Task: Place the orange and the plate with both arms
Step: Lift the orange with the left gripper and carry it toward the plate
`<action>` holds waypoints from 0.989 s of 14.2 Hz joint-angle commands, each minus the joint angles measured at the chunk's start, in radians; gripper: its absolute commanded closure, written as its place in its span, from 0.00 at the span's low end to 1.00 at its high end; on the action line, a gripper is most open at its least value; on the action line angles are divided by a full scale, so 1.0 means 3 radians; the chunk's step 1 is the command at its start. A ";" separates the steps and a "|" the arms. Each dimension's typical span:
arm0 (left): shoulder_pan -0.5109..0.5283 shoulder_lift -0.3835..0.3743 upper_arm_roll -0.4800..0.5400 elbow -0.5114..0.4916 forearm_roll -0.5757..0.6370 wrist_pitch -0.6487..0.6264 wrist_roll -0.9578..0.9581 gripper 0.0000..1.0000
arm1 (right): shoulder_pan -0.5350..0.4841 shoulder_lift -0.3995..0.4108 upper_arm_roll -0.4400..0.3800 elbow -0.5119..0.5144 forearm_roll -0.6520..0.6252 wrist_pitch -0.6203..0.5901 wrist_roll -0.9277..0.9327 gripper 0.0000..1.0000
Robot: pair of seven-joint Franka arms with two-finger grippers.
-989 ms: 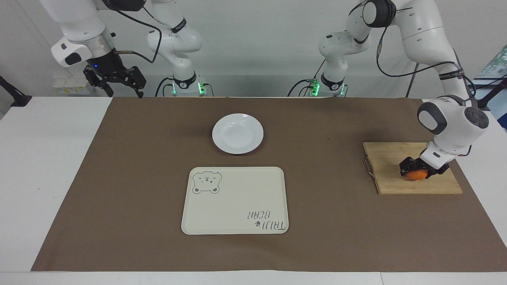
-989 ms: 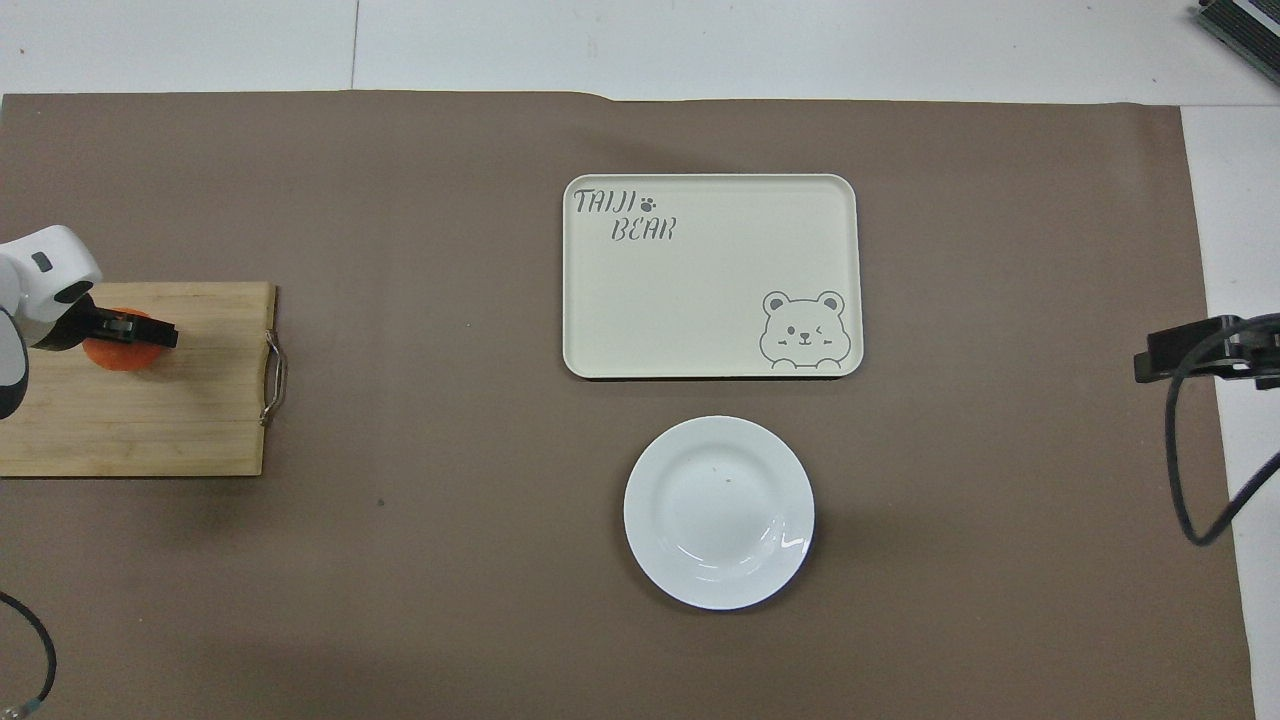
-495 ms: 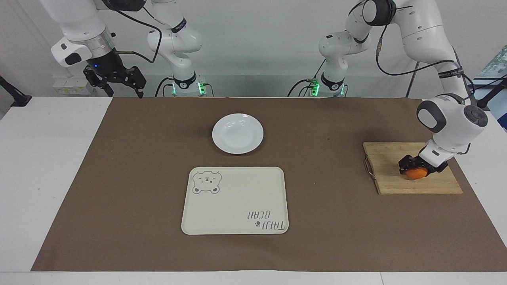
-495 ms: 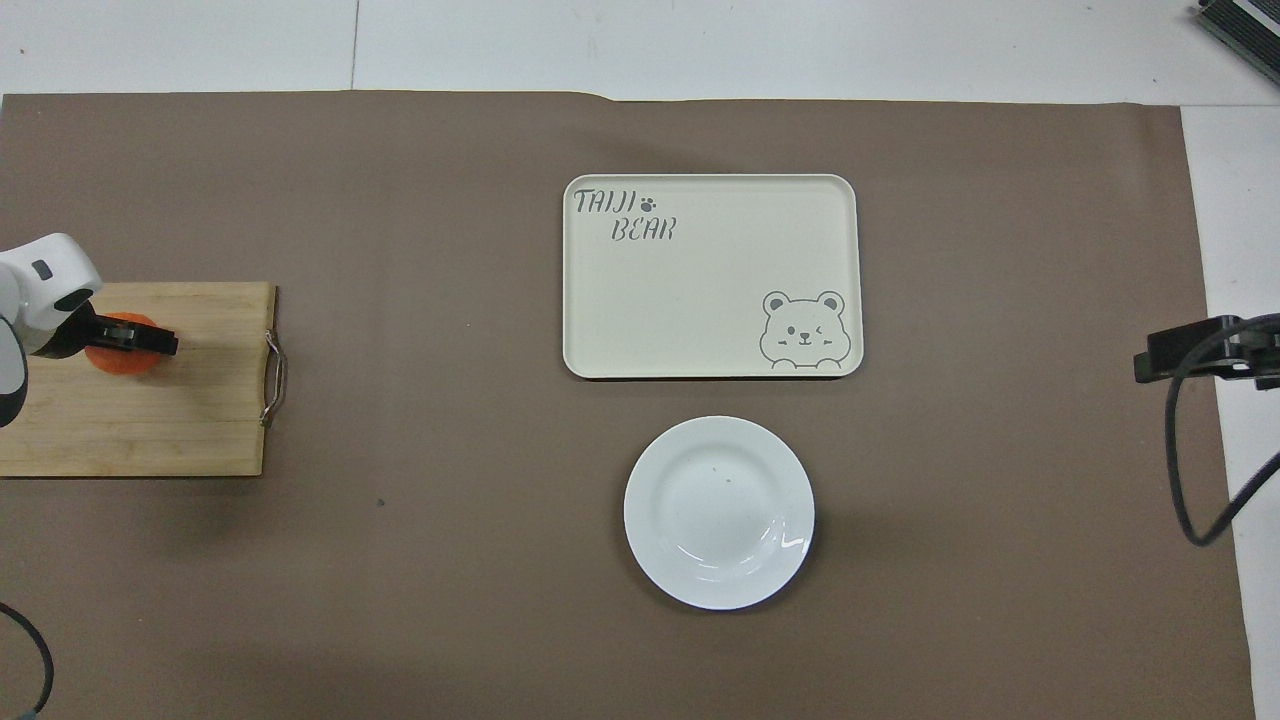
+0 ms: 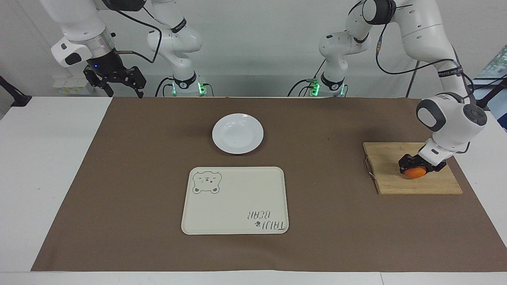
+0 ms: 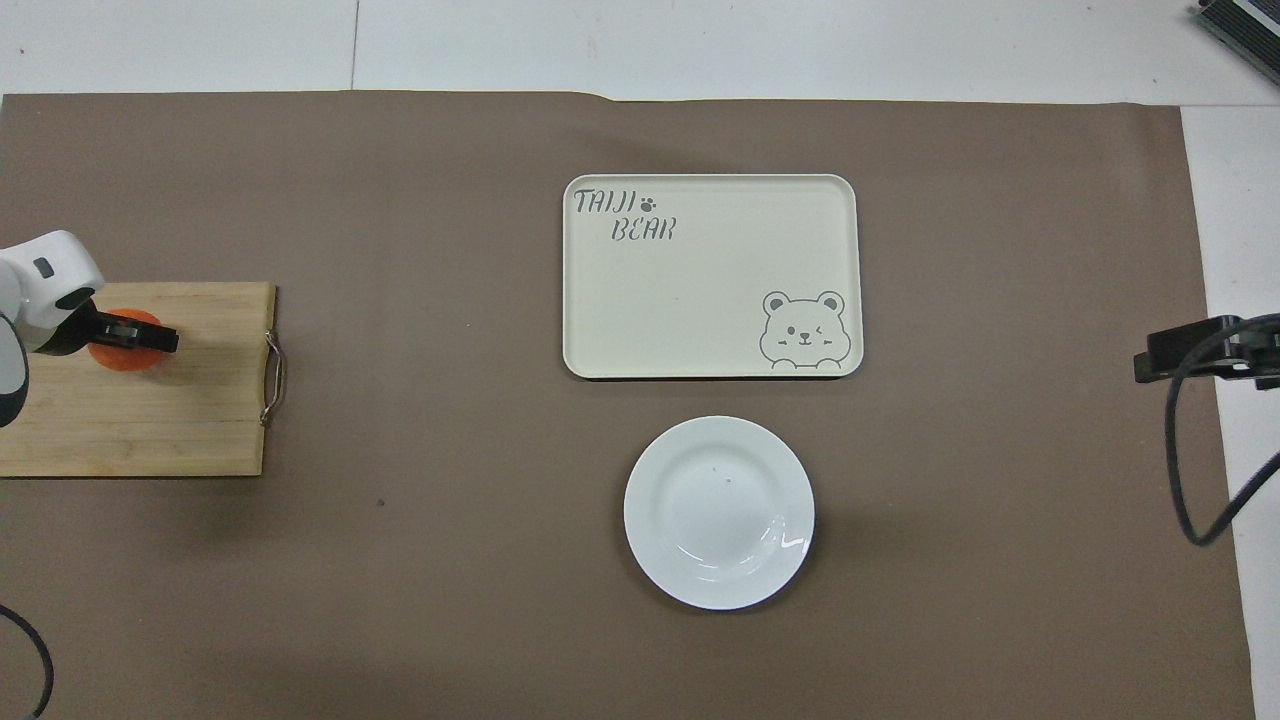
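Gripping the small round bright-orange fruit [image 5: 415,173], the left gripper [image 5: 416,168] is seen with its black fingers pressed against the orange's sides, just above the pale wooden cutting board [image 5: 396,186] at the left arm's end of the table; whether the fruit rests on the wood or is clear of it cannot be told. The hold is judged to be for carrying the orange toward the middle of the brown mat [image 5: 119,178]. There the round glossy white plate [image 5: 237,133] lies bare, nearer to the robots than the cream rectangular tray with the bear drawing [image 5: 233,200], both well apart from the board. The right gripper [image 5: 119,85] is held high over the table edge at its own end, fingers spread wide, waiting.
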 commanded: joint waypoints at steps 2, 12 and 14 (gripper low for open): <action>-0.0174 -0.0305 -0.0022 -0.0066 -0.0028 -0.0053 -0.0004 1.00 | -0.0017 -0.0066 -0.0001 -0.0069 0.0072 -0.0022 -0.0037 0.00; -0.1507 -0.0469 -0.0027 -0.0096 -0.0028 -0.0120 -0.0847 1.00 | -0.0022 -0.0066 -0.0001 -0.0069 0.0077 -0.0022 -0.0042 0.00; -0.1840 -0.0469 -0.0032 -0.0081 -0.0033 -0.0059 -0.1041 1.00 | -0.0017 -0.0066 -0.0001 -0.0069 0.0077 -0.0022 -0.0037 0.00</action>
